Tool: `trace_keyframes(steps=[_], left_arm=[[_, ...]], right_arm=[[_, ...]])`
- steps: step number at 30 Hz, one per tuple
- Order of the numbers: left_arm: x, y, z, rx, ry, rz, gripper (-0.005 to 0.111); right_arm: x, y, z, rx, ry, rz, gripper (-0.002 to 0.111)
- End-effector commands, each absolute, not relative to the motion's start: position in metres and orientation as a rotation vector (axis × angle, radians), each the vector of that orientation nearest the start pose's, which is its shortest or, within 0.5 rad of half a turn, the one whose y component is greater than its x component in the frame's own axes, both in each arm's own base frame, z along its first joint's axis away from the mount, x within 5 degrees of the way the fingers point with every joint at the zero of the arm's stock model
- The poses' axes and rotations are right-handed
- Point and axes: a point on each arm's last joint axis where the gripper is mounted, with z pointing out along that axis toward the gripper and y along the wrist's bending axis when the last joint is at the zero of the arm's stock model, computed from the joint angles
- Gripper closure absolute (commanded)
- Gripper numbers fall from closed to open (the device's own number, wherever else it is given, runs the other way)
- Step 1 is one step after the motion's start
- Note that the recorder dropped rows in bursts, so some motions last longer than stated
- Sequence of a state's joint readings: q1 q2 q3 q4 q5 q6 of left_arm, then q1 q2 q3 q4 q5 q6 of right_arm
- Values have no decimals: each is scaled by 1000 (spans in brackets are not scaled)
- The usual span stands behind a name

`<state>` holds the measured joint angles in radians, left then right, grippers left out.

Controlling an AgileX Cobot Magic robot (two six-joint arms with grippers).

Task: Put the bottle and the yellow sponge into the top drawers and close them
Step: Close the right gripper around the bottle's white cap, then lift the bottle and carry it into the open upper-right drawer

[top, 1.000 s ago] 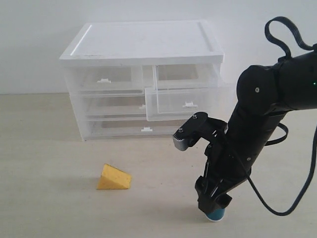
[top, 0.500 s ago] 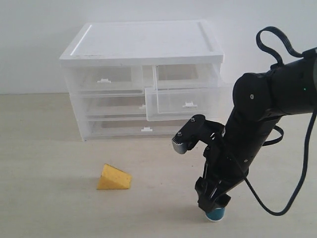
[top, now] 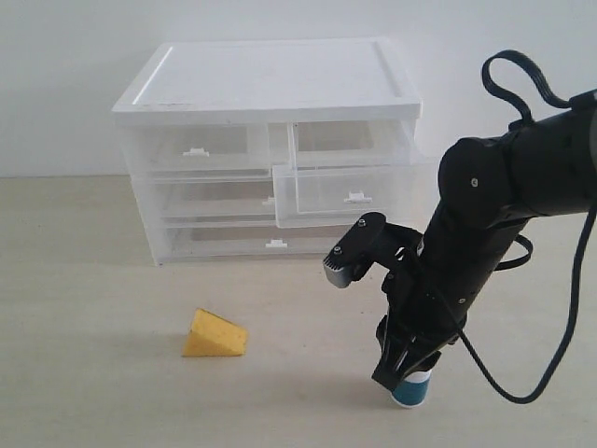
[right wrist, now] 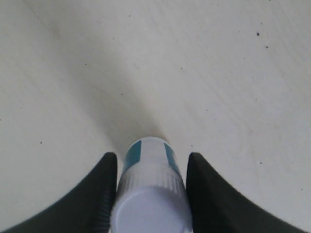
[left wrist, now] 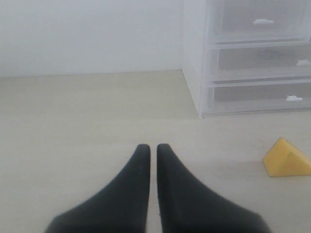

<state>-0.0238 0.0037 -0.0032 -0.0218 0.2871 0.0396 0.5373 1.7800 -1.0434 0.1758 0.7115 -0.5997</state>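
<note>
**Change.** Half a second earlier, only a teal base showed under the right tool (top: 403, 377). Now the fingers have closed in and the bottle (top: 411, 394) shows a white band above the teal. Judged: the grip has just closed. Whether the base has left the surface cannot be told.

**Right tool.** Fingers (right wrist: 104, 194) are spread only to the bottle's width, one at each side of the body below the white cap, pinching it. Contact looks firm on both sides.

**Left tool** (left wrist: 153, 146). Fingers pressed together with a hairline gap, holding nothing, above bare surface.

**Yellow sponge** (top: 215, 336). On the surface, well apart from the right tool, on its left-arm side; ahead of the left tool and off to one side. Untouched.

**Top drawers.** The right top drawer (top: 350, 194) is pulled out, beyond and above the right tool, ready to receive the bottle. The left top drawer (top: 196, 149) is shut.
</note>
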Motion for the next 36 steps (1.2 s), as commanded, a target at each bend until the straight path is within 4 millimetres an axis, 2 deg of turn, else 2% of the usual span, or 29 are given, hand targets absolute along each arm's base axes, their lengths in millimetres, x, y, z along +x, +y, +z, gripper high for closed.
trace_keyframes(steps=[1,5,9,17,28,36], left_arm=[[55,-2,187,30,1768,-18,102],[55,-2,187,30,1768,-18,102],[55,-2,187,30,1768,-18,102],[55,-2,187,30,1768,-18,102],[55,-2,187,30,1768,-18,102],[55,-2,187,30,1768,-18,102]], right_arm=[[279,175,170,-1440,2537,165,108],[280,175,171,-1438,2533,165,108],[277,174,182,-1425,2521,172,108],[263,169,227,-1421,2401,193,108],[232,171,292,-1670,2070,392,108],[235,178,341,-1691,1852,458,108]])
